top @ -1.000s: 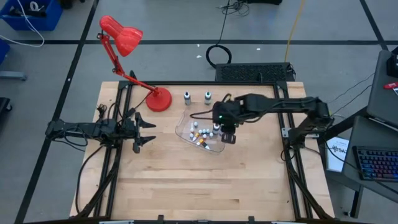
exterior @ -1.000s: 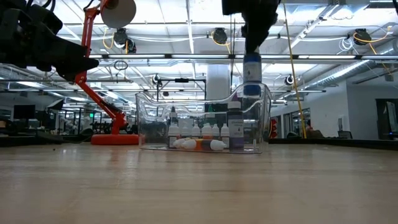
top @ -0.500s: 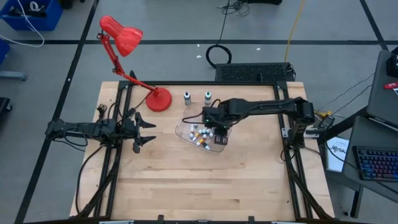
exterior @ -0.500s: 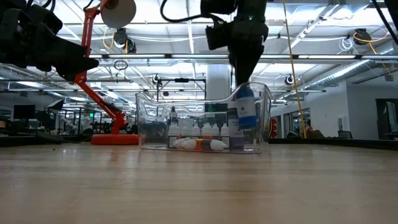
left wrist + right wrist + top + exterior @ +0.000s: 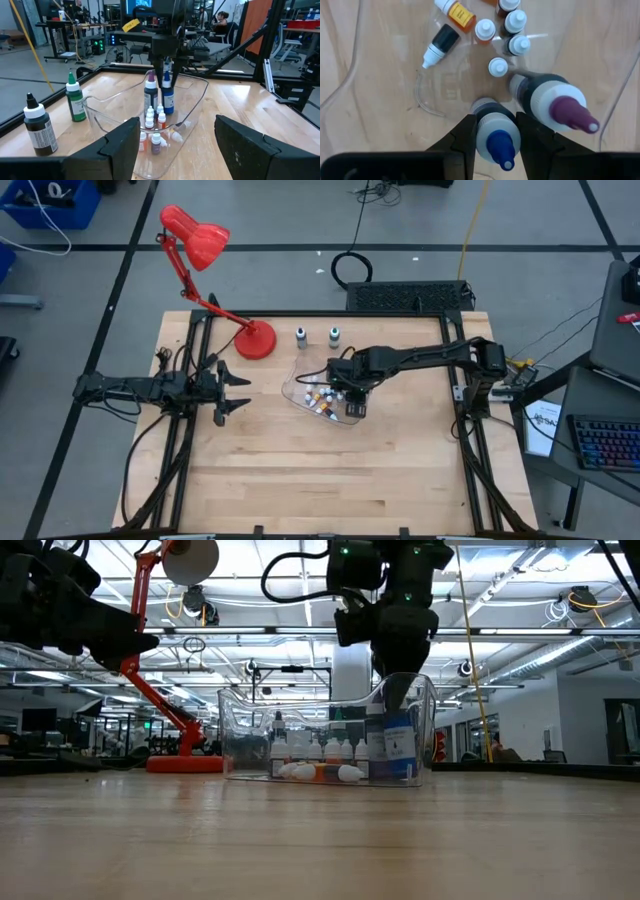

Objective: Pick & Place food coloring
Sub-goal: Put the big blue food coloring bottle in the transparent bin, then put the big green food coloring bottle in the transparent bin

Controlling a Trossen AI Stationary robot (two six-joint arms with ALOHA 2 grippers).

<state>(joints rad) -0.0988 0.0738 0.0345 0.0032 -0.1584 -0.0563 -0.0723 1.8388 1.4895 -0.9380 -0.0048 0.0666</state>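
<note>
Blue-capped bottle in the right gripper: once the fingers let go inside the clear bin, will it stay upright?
Probably, though it may tip easily. The blue-capped bottle is tall and narrow with a pointed nozzle, so likely top-heavy. It stands close beside the purple-capped bottle, which may brace it. The right gripper clamps its neck, so a smooth release matters in the clear bin.

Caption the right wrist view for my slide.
Right tool lowers a blue-capped bottle into the clear tray beside a purple-capped bottle.

My overhead camera looks down at an angle on the whole worktop (image 5: 300, 480). My low one sits at worktop level, facing across into the room. The left wrist camera looks across at the clear tub (image 5: 197, 97) from near; the right wrist camera peers closely down into it. All four share that tub.
</note>
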